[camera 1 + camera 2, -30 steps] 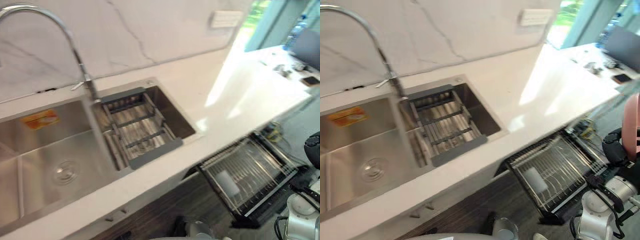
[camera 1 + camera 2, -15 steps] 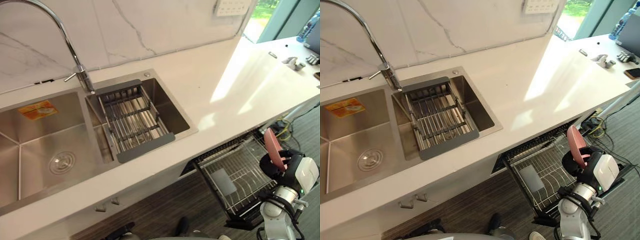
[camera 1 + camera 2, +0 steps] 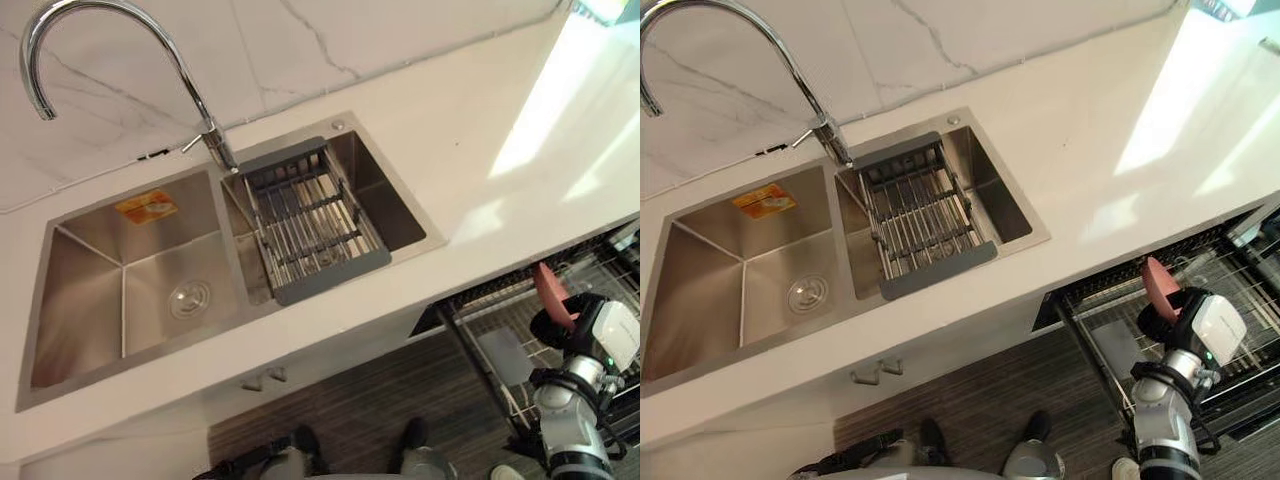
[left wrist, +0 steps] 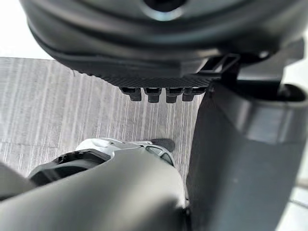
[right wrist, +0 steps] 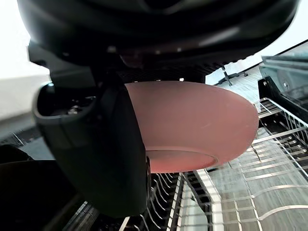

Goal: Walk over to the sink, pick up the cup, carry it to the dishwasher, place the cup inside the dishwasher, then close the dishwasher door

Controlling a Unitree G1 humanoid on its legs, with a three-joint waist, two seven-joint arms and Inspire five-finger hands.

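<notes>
A pink cup [image 3: 552, 293] is held in my right hand [image 3: 562, 326] at the lower right, just past the counter's front edge. In the right wrist view the thumb [image 5: 96, 144] curls round the cup [image 5: 192, 125], which lies on its side. It hangs above the pulled-out wire rack [image 3: 1102, 335] of the open dishwasher, clear of the wires [image 5: 269, 192]. My left hand [image 4: 163, 62] hangs over the dark wood floor [image 4: 72, 110], relaxed and holding nothing.
The double steel sink [image 3: 120, 280] with a tall faucet [image 3: 190, 80] is set in the white counter [image 3: 480, 130]. A grey drain rack [image 3: 310, 225] sits across its right basin. A flat grey piece [image 3: 503, 355] lies in the dishwasher rack.
The whole picture has shifted, so the sink now lies further right and the counter's far end is cut off. My right hand still holds the pink cup over the dishwasher rack.
</notes>
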